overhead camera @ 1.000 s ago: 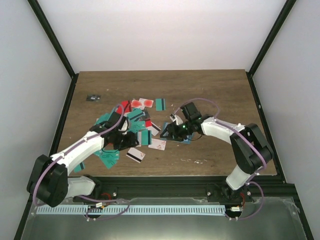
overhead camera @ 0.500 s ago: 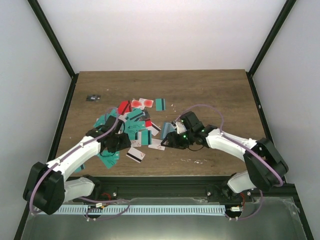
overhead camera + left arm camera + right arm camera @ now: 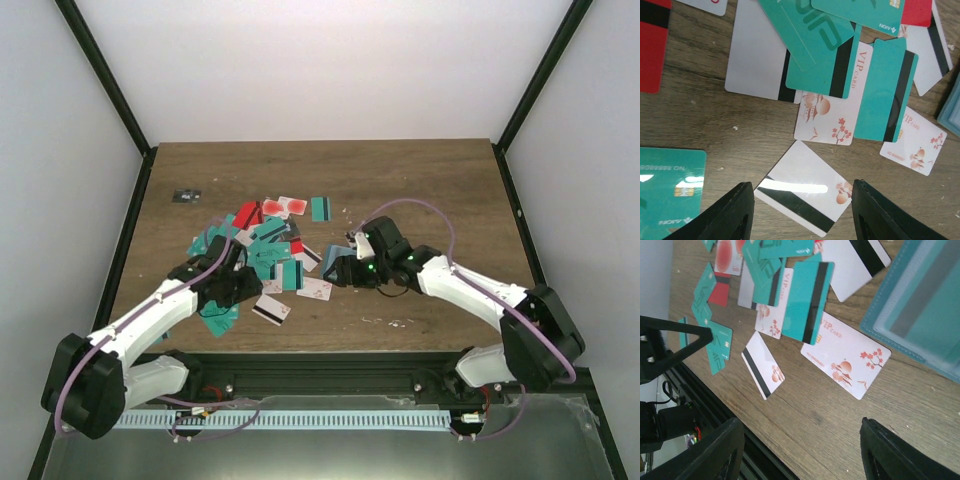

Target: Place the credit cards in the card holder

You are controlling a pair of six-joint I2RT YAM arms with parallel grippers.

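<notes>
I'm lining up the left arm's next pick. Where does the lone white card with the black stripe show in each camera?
Top external: the white striped card lies left of centre, below the middle.
Left wrist: it lies at bottom centre.
Right wrist: it lies left of centre.
Shared landmark: the blossom card, lying close beside it, is at the right in the left wrist view and near centre in the right wrist view.

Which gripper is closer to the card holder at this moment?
Right. The right gripper hangs open right next to the card holder. The left gripper is across the scattered cards, open above a white striped card, with the holder only at the edge of its view.
</notes>
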